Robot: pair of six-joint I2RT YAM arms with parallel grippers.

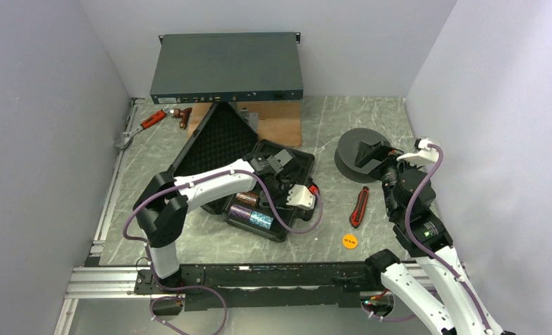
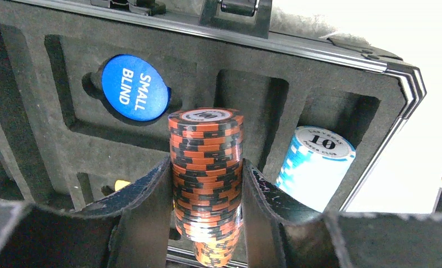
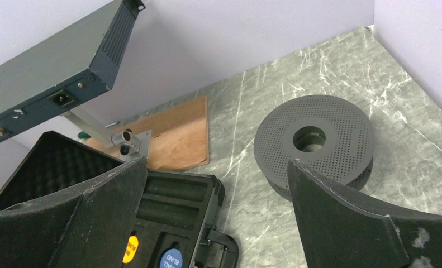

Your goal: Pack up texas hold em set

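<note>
Clamping an orange-and-black chip roll point(image 2: 206, 134) is the left gripper point(image 2: 206, 176). Both fingers press on the roll's sides, and it stands up between them dead centre in the left wrist view. Right behind it is the black case point(image 2: 341, 53) with its foam cutouts. A blue disc point(image 2: 134, 87) reading SMALL BLIND sits in a slot at upper left, and a light-blue chip roll point(image 2: 316, 167) marked 10 lies in the slot at right. A yellow bit point(image 2: 122, 184) peeks out at lower left, can't tell what it is.

The right gripper point(image 3: 217, 163) has its jaws spread wide with nothing between them. Past them a dark perforated spool point(image 3: 313, 139) lies flat on the marble table point(image 3: 375, 84), right of centre. A wooden board point(image 3: 174, 134) sits centre left, and the grey rack unit point(image 3: 45, 84) fills the upper left.

From the top camera the case lies open left of centre, lid tipped back toward the upper left, with a purple roll point(image 1: 241, 211) in its lower end. An orange disc point(image 1: 349, 241) lies on the table to the lower right, well apart from the case. A red-black handled tool point(image 1: 359, 206) is just above that disc.
</note>
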